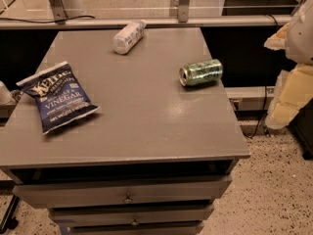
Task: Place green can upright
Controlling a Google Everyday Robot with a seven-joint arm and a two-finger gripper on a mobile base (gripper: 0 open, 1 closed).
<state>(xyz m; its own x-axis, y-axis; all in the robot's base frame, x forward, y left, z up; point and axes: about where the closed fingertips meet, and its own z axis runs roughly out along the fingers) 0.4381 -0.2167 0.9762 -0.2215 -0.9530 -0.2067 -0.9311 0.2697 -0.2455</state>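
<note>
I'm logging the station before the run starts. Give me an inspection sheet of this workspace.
surface: grey cabinet top, drawers below.
job's things: green can lying on its side near the right edge, not upright.
clutter: white bottle lying at the back; blue chip bag flat at left.
grippers: gripper seems to be the white shape at the right edge, off the table, away from the can.
cables: dark cable along the back rail; second cable low at right.
surroundings: speckled floor.
</note>
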